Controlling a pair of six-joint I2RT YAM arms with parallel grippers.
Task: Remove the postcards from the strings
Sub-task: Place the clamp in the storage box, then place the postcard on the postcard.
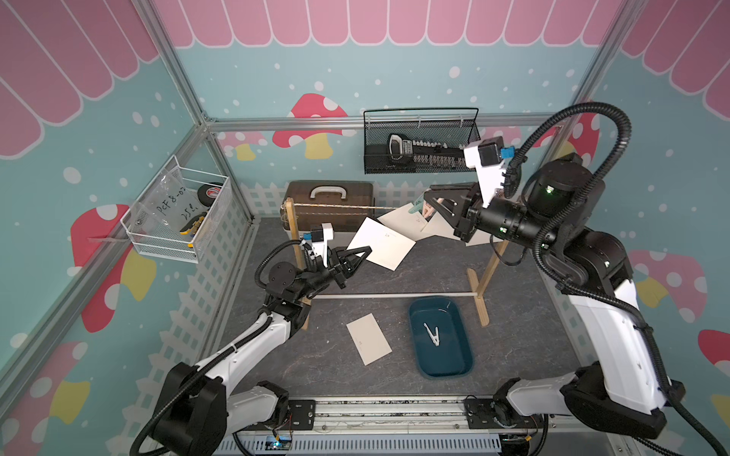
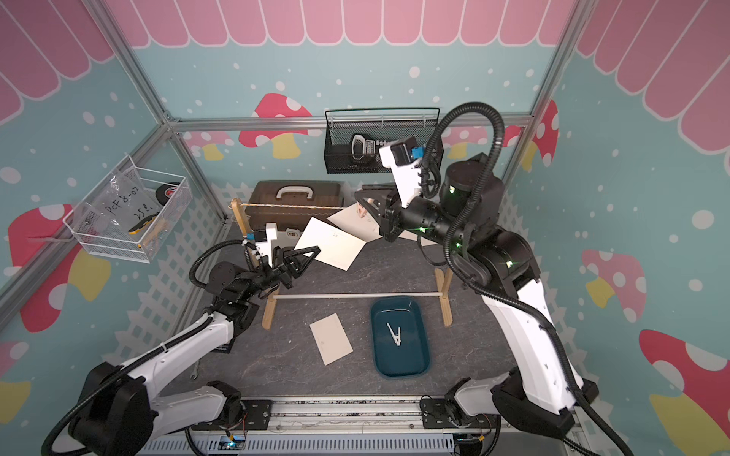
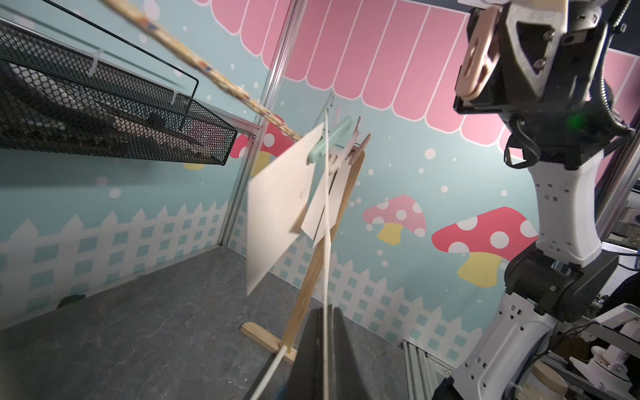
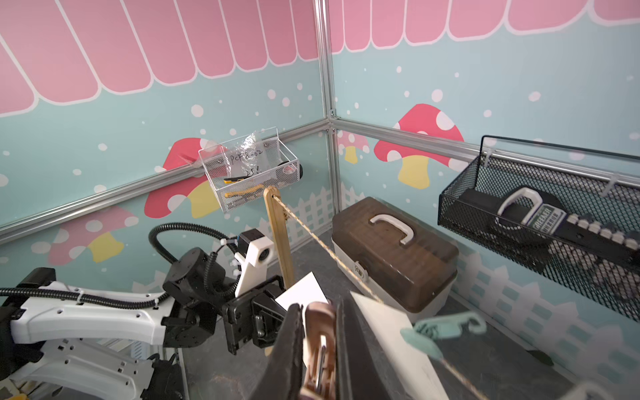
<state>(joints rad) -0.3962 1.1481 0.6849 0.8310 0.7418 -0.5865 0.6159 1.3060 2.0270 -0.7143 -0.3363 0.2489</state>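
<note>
"Grey tabletop point(image 1: 513, 335) bears one postcard point(image 1: 368, 338), right?"

"Yes; others hang bunched at the right end of the string point(image 1: 335, 206). The left gripper point(image 1: 367, 251) pinches one tilted postcard point(image 1: 383, 244) by its corner; the right gripper point(image 1: 430, 201) is clamped on a pink clothespin point(image 4: 320, 332)."

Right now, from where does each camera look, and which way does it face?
Top views: high overhead, looking forward and down at left gripper, right gripper and string.
Left wrist: behind the left gripper, facing along its postcard toward the right gripper.
Right wrist: behind the right gripper, facing along the string toward the left gripper.
Both wrist views share the green clothespin.
</note>
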